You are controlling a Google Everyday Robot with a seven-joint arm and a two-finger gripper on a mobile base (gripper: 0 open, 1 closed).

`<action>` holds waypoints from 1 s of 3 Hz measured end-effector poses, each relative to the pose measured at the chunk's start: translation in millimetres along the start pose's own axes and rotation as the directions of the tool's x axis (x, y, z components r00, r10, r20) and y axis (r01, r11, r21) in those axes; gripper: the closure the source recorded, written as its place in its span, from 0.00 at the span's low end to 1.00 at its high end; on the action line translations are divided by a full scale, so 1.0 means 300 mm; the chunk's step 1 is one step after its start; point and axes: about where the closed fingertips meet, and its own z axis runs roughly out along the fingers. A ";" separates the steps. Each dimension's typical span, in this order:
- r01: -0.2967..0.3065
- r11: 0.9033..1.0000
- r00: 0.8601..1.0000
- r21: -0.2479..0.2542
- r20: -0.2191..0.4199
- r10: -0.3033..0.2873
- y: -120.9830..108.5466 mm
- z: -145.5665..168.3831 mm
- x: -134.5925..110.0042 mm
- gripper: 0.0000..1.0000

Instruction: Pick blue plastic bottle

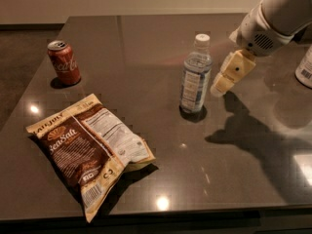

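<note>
The blue plastic bottle (196,75) stands upright near the middle of the dark table (161,145). It is clear bluish with a white cap and a blue-and-white label. My gripper (223,83) hangs from the white arm at the upper right. Its cream-coloured tip is just right of the bottle at label height, a small gap away and not touching it.
A red soda can (64,63) stands at the far left. A brown chip bag (90,151) lies at the front left. A white container with a barcode (305,67) sits at the right edge. The arm's shadow falls on the table to the right of the bottle.
</note>
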 end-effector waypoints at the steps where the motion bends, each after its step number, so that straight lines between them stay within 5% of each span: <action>1: -0.012 1.000 0.999 -0.018 0.037 0.013 0.027 0.031 -0.040 0.00; 3: -0.025 0.998 0.995 -0.056 0.096 0.030 0.072 0.087 -0.116 0.00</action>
